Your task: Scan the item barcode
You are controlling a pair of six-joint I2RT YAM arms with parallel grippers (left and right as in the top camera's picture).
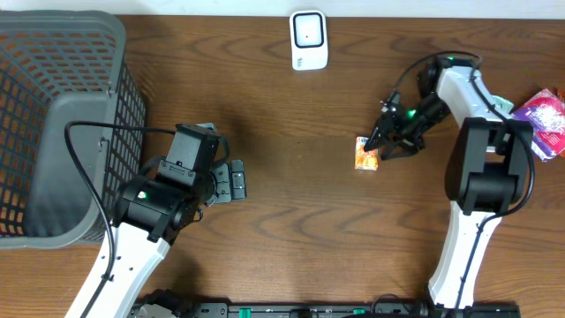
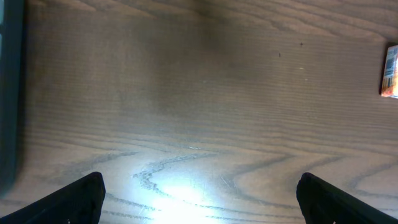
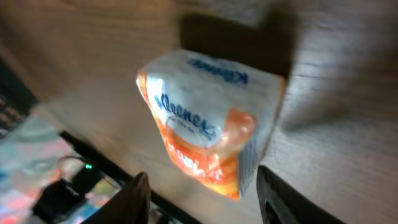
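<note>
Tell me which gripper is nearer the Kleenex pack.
Right. The right gripper sits directly at the Kleenex pack, fingers spread to either side of it. The left gripper is far off across the table, near the basket.

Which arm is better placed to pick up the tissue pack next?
Right. The right pincer is at the tissue pack, jaws apart; the left pincer hangs open over bare table, far off.

A mock shop checkout: plastic shopping basket (image 1: 40, 53) at the wooden tabletop (image 1: 291, 221)'s left edge, barcode scanner (image 1: 309, 40) at its far edge.
</note>
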